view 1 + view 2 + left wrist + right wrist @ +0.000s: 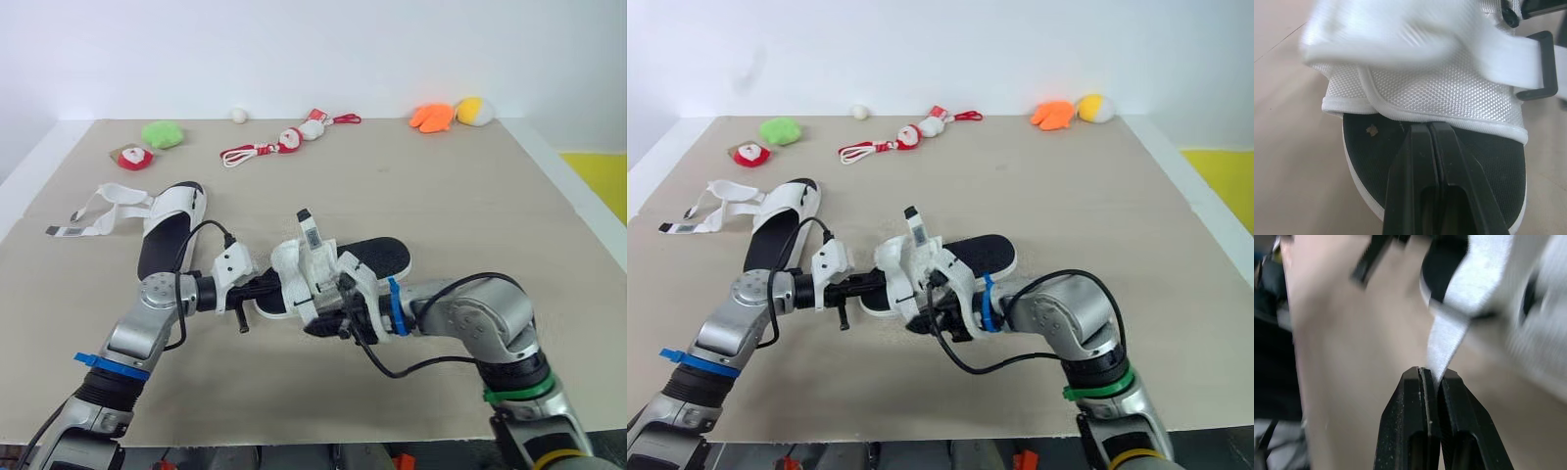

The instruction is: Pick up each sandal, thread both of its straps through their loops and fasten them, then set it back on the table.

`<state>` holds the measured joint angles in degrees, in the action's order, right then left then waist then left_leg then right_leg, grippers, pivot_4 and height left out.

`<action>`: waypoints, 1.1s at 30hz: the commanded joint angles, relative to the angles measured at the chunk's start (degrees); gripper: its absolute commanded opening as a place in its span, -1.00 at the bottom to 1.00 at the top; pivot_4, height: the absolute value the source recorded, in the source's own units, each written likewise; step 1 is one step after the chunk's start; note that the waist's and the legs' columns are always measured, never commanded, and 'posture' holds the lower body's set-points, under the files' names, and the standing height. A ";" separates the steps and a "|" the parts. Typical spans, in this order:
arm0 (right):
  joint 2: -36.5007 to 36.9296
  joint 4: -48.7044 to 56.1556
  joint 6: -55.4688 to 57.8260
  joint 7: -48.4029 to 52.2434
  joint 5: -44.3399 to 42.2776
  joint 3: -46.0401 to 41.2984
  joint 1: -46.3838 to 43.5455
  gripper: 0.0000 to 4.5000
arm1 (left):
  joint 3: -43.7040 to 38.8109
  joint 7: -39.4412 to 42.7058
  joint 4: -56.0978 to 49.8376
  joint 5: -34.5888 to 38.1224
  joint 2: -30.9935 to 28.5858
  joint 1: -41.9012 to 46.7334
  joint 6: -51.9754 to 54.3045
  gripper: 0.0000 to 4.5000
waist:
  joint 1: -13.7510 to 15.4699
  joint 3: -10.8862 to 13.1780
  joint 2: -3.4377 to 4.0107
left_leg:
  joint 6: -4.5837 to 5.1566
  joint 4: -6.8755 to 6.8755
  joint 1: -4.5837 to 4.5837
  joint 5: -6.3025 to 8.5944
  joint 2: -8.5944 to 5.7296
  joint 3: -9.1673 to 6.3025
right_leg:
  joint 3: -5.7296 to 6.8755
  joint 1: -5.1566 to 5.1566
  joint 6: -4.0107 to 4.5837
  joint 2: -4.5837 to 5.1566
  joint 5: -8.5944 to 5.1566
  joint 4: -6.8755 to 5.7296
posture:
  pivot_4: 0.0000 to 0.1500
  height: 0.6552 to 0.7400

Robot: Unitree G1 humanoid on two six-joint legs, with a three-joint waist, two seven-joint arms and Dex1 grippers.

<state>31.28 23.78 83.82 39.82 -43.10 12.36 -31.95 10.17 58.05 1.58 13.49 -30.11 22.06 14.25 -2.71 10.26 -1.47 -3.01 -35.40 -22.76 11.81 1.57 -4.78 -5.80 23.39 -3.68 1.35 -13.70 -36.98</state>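
A black-soled sandal with white straps [367, 257] sits mid-table, its white upper [1440, 93] raised between my two grippers. My left gripper [268, 287] is shut on nothing, with its fingertips [1422, 134] at the upper's white edge, over the black footbed. My right gripper [317, 326] is shut on a white strap [1447, 335] that hangs from the sandal's near side. One strap end [309, 230] sticks up. A second sandal [171, 230] lies flat at the left, its straps [98, 211] spread loose on the table.
Along the far edge lie a green plush [163, 133], a red and white plush [130, 157], a small white ball [239, 115], Santa figures on red cords [289, 139], an orange plush [432, 117] and a yellow one [474, 111]. The beige table's near edge [313, 439] is close.
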 commanded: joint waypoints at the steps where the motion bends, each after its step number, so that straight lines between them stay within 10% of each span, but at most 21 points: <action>1: 3.10 3.37 1.89 3.34 -3.76 0.61 1.45 -0.94 | 3.05 0.74 2.05 -2.04 -0.45 -2.45 2.14 -1.00 | -0.01 -0.01 -0.01 | 0.02 0.00 0.01 0.02 0.00 0.00 | 0.00 -0.01 0.00 0.00 -0.02 0.00 | 1.00 1.00; 14: 11.03 8.37 -14.94 10.36 -0.49 3.65 6.31 -0.94 | 3.15 0.68 1.72 -1.89 -0.46 -2.69 2.43 -1.00 | 0.14 -0.02 -0.02 | -0.07 -0.03 0.00 0.21 0.00 -0.01 | 0.01 -0.04 -0.30 0.01 -0.23 0.00 | 1.00 1.00; 20: 22.27 10.07 -37.42 21.83 10.80 4.83 13.03 -0.02 | 3.28 0.77 1.64 -1.88 -0.45 -2.76 2.52 -1.00 | 0.14 -0.02 -0.03 | -0.14 -0.08 0.02 0.26 -0.03 0.02 | 0.00 -0.06 -0.37 0.06 -0.27 0.01 | 1.00 1.00; 25: 21.19 -1.72 -87.84 27.69 27.99 0.85 19.74 0.97 | 3.24 0.81 1.82 -1.91 -0.46 -2.67 2.42 -1.00 | 0.10 -0.02 -0.14 | -0.15 -0.08 0.11 0.27 0.01 0.01 | 0.06 -0.11 -0.43 0.04 -0.30 0.00 | 1.00 1.00; 29: 14.12 -25.19 -140.21 22.24 44.92 0.03 11.68 0.99 | 3.29 0.68 2.02 -1.95 -0.23 -2.64 2.30 -1.00 | -0.13 0.05 -0.09 | -0.19 -0.26 0.34 0.28 0.03 0.30 | -0.11 -0.29 -0.48 0.08 -0.29 0.01 | 1.00 1.00; 33: 9.82 -38.35 -165.86 17.17 53.87 -0.18 4.18 0.99 | 3.29 0.61 1.97 -1.85 -0.18 -2.67 2.33 -1.00 | -0.12 0.04 -0.12 | -0.19 -0.29 0.41 0.27 0.02 0.45 | -0.31 -0.32 -0.42 0.06 -0.20 0.01 | 1.00 1.00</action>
<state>41.66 -12.28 -73.36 59.09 7.82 13.17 -26.61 10.17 57.75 1.51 13.62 -30.09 21.64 14.30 -2.83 10.29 -1.59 -3.20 -35.62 -22.33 12.08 1.59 -4.33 -6.14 23.05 -4.15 1.39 -13.83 -36.98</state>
